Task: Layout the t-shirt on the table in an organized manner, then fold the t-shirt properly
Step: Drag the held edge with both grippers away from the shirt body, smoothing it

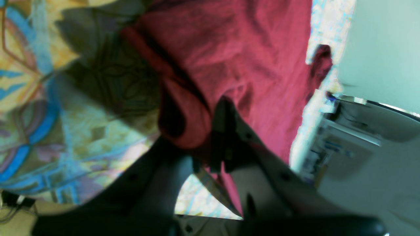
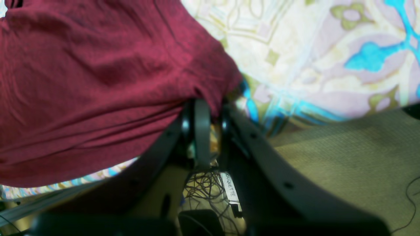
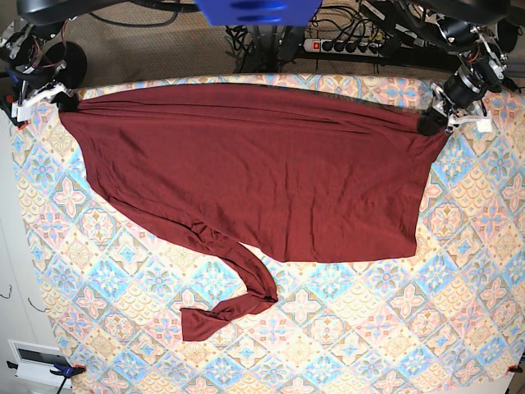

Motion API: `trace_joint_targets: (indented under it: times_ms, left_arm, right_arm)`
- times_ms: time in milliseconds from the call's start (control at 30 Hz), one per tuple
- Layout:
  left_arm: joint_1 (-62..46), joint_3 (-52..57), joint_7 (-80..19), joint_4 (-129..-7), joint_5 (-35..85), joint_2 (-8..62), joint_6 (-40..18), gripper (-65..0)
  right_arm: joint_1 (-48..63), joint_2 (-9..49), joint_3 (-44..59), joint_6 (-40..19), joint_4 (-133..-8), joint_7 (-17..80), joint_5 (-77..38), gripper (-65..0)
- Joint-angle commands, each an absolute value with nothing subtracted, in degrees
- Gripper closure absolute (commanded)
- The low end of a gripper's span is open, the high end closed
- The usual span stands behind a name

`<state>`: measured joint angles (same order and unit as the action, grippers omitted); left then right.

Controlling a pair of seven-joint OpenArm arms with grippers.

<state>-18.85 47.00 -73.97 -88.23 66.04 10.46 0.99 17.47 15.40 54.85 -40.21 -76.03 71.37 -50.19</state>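
Gripping the t-shirt (image 3: 262,172) at opposite far corners, left end effector (image 3: 433,123) and right end effector (image 3: 64,100) stretch its long axis left-right across the worktop (image 3: 459,312).

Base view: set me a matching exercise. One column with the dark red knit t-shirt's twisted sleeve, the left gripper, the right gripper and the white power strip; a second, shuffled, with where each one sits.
Things:
1. twisted sleeve of the dark red knit t-shirt
2. left gripper
3. right gripper
4. white power strip

Places in the base view:
A. on the floor beyond the patterned table
B. clamping the shirt's upper right corner
C. trailing toward the lower left
D. clamping the shirt's upper left corner

Pairs: 1-C, 2-B, 3-D, 4-A
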Motion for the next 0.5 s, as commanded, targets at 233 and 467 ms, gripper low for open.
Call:
trace_joint_targets:
  times_ms: [233, 467]
  left_arm:
    - [-17.36, 46.29, -73.19, -89.19, 63.34, 10.51, 0.84, -13.5]
    - [-17.80, 46.37, -76.79, -89.36, 63.60, 10.95, 0.75, -27.7]
  right_arm:
    - [17.63, 16.92, 55.60, -40.00, -76.97, 70.02, -49.36, -13.0]
    - [18.68, 16.92, 55.60, -40.00, -77.05, 69.93, -49.36, -13.8]
